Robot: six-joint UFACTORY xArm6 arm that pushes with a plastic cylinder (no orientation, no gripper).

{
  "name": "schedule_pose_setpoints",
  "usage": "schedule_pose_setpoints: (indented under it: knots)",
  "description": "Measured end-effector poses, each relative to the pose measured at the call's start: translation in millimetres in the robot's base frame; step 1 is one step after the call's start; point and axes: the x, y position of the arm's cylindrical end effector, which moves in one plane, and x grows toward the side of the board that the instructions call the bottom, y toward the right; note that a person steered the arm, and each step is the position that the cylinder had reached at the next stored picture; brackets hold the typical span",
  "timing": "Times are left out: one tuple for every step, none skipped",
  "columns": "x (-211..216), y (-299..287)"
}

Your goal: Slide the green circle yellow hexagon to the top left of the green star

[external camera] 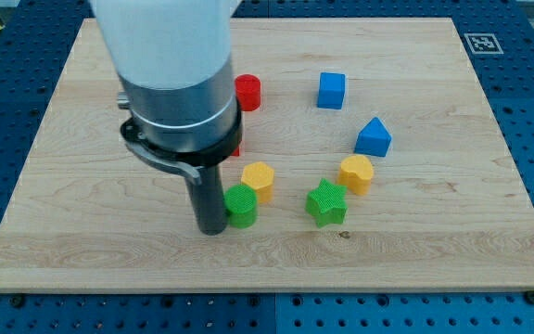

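The green circle (243,206) sits on the wooden board, touching the yellow hexagon (259,177) just above and to its right. The green star (326,203) lies to the right of both, apart from them. My tip (212,228) rests on the board right against the green circle's left side. A second yellow block (357,173) sits up and right of the green star. The arm's wide body hides the board above the tip.
A red cylinder (247,92) stands near the top middle, and another red block (237,148) peeks out from behind the arm. A blue cube (332,90) and a blue triangular block (374,137) lie at the upper right. A fiducial marker (480,43) is at the board's top right corner.
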Motion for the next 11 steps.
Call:
schedule_pose_setpoints:
  knots:
    - [2, 27]
    - [2, 44]
    - [2, 54]
    - [2, 60]
    - [2, 60]
    - [2, 59]
    - [2, 59]
    - [3, 59]
    - [3, 59]
    - [3, 59]
    - [7, 79]
